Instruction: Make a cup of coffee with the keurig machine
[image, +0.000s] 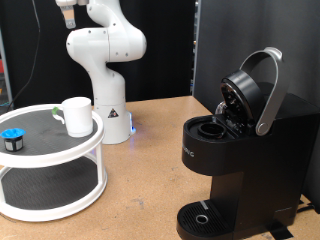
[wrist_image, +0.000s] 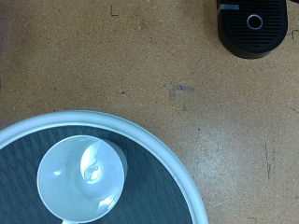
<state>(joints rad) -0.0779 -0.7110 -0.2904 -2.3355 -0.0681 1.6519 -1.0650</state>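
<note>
Inspecting fingers: none visible in the wrist view; only a sliver of the gripper (image: 68, 12) shows at the exterior view's top edge, cut off by the frame; opening cannot be told, nothing seen held.
Gripper position: raised high above the tiered stand, well apart from everything on it.
Key relation: cup (wrist_image: 82, 175) lies straight below the camera's line of sight, seen mouth-up with its open rim facing the hand; long axis vertical, along the approach line.
Cup location: upright on the top shelf of the white round stand (image: 90, 138), toward that shelf's right side in the exterior view, just beside the robot base (image: 108, 100).
Cup handle: a small stub at the wrist picture's edge below the rim; cut off, direction hard to fix.
Cup contents: appears empty; bright reflections inside, nothing else made out.
Pod: small dark pod with blue top (image: 11, 137) on the same shelf, at the exterior view's left, apart from the cup.
Keurig machine: standing (image: 235, 150) at the exterior view's right, well apart from the stand; lid handle (image: 270, 90) raised, brew chamber open.
Chamber contents: appears empty, no pod is loaded.
Drip tray: round tray (wrist_image: 253, 26) bare of any cup in both views.
Hidden: fingertips, jaw gap, far side of the machine.
</note>
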